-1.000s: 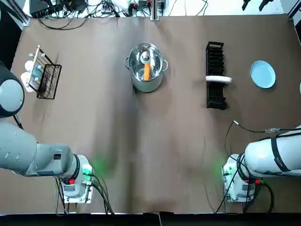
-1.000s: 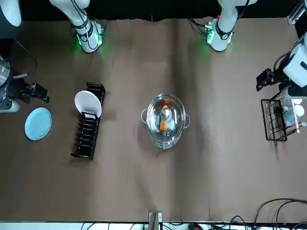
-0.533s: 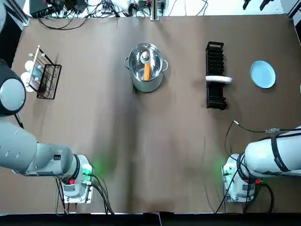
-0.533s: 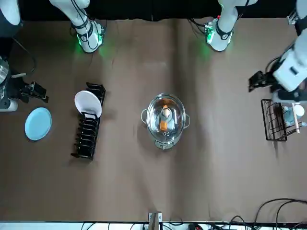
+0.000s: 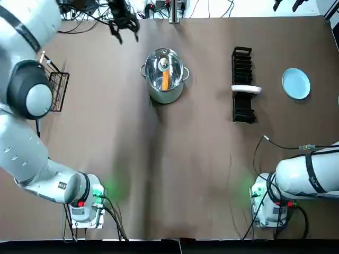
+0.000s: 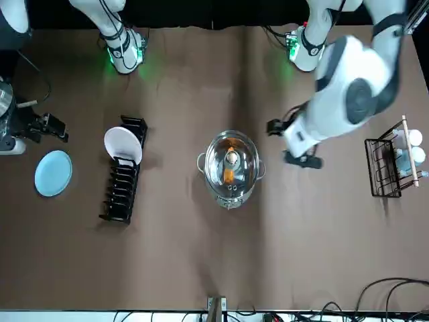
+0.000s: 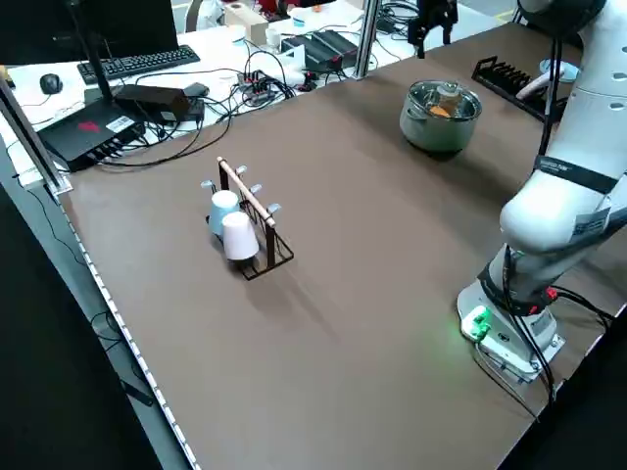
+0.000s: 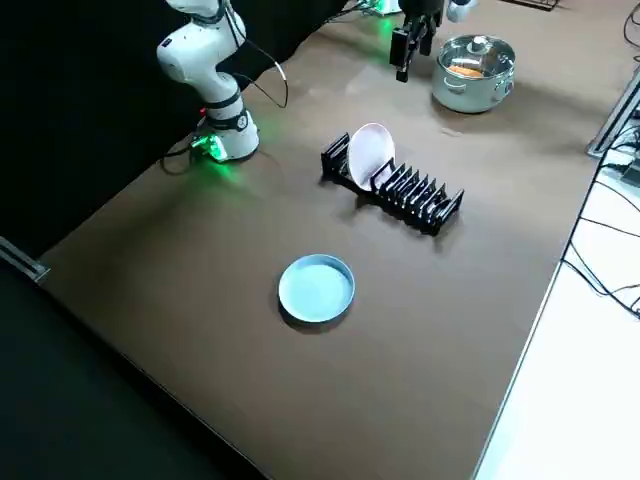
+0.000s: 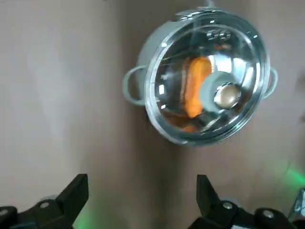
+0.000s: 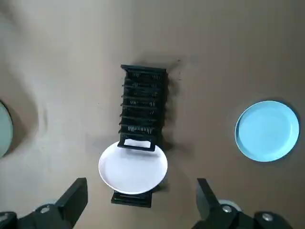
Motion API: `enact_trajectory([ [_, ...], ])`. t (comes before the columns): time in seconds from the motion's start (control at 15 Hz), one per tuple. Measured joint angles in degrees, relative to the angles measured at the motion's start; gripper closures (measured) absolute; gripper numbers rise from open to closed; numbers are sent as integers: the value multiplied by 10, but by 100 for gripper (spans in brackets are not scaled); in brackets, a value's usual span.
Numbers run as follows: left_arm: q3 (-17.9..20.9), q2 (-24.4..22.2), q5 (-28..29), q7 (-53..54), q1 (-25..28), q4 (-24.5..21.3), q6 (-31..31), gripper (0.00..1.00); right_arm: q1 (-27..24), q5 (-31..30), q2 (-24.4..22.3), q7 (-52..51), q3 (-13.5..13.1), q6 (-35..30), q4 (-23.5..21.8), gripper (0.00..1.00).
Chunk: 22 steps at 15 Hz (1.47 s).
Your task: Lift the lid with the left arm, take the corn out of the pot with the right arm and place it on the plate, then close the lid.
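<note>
A steel pot (image 5: 165,79) with a glass lid (image 9: 207,76) stands at the far middle of the table. The lid's knob (image 9: 226,95) is up, and orange corn (image 9: 195,86) lies inside under the glass. My left gripper (image 5: 123,21) hovers open above the table, to the left of the pot and slightly beyond it, touching nothing; the pot shows beyond its fingers (image 9: 71,195) in the left wrist view. The light blue plate (image 5: 296,83) lies flat at the far right. My right gripper (image 6: 41,127) hangs open near that plate, holding nothing.
A black dish rack (image 5: 242,84) holding one white plate (image 5: 246,89) stands between the pot and the blue plate. A wire rack with cups (image 7: 240,220) sits at the left edge. Cables and electronics (image 5: 79,13) line the far edge.
My left arm has swung from above the cup rack across toward the pot, ending beside it. The right arm, pot and plates have stayed put.
</note>
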Motion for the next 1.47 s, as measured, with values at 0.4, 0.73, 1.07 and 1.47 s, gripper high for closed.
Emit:
enact_trajectory([
  [0.4,3,91,73,-134,-128,-1,152,0,20,0,-2,-1,8,-25,0,0],
  [0.73,4,130,109,-179,-156,-1,251,0,24,0,-2,-1,8,-26,0,0],
  [1.07,4,148,144,-196,-181,-1,266,1,24,0,-2,-1,8,-27,0,0],
  [1.47,6,155,151,-199,-183,0,273,21,35,0,-2,-1,8,-30,-2,0],
])
